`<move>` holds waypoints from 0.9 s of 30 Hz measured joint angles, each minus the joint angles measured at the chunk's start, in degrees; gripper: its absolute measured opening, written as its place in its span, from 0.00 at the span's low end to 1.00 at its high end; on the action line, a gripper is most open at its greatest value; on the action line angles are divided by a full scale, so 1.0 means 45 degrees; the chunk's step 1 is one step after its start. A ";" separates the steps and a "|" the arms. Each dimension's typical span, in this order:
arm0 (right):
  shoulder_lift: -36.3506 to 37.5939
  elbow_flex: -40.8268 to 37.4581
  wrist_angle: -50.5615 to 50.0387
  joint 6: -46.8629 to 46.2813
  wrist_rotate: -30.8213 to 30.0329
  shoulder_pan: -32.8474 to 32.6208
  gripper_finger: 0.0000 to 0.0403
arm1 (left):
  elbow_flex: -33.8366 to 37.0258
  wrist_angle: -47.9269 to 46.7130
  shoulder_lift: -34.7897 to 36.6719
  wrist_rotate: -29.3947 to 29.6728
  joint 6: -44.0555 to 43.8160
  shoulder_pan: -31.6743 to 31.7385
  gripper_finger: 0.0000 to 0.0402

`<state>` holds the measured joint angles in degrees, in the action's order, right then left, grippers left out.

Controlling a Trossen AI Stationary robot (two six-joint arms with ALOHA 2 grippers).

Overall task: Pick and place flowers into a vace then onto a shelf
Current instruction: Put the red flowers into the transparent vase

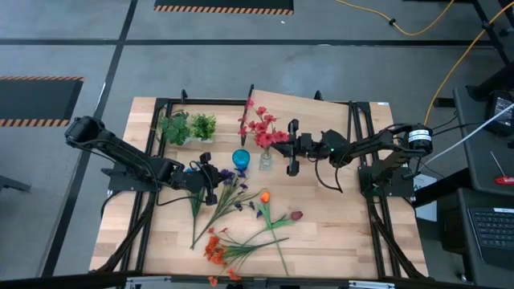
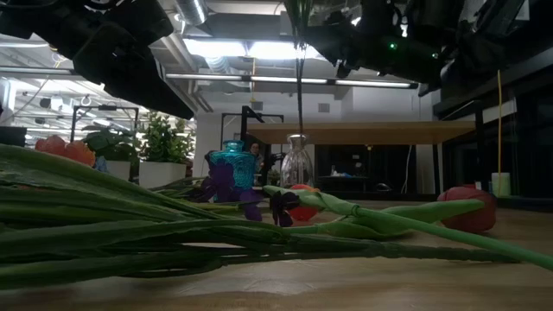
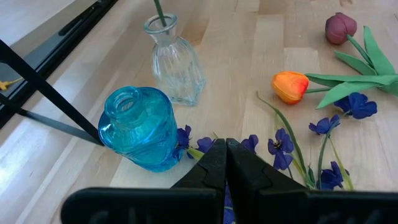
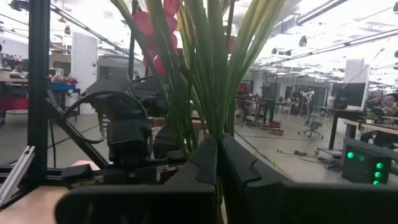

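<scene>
While the right end effector (image 1: 291, 150) hovers just beside the clear vase (image 1: 265, 160), the high view shows red flowers (image 1: 259, 128) standing in that vase near the worktop's (image 1: 353, 241) middle, toward the far edge. The low view shows a stem rising from the vase. Left wrist view: left end effector (image 3: 225, 163) clenched on nothing by the blue vase (image 3: 138, 127). Right wrist view: fingers clenched on green stems (image 4: 211, 68) — likely seating them. Next — release, fetch loose blooms (image 1: 233, 193).

The wooden table (image 1: 345, 241) carries loose flowers (image 1: 241, 217) lower centre, a blue vase (image 1: 241, 158), a clear vase (image 1: 265, 160) and two leafy plants (image 1: 189, 127).
</scene>
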<state>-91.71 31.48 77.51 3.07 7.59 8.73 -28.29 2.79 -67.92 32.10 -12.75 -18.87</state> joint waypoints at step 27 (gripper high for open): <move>-0.2269 0.0005 0.0960 -0.0185 -0.0179 0.0000 0.05 | 0.0000 0.0000 0.0000 0.0004 0.0000 0.0000 0.01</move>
<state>-101.92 31.51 81.83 2.23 6.79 8.73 -28.29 2.79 -67.92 32.11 -12.75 -18.88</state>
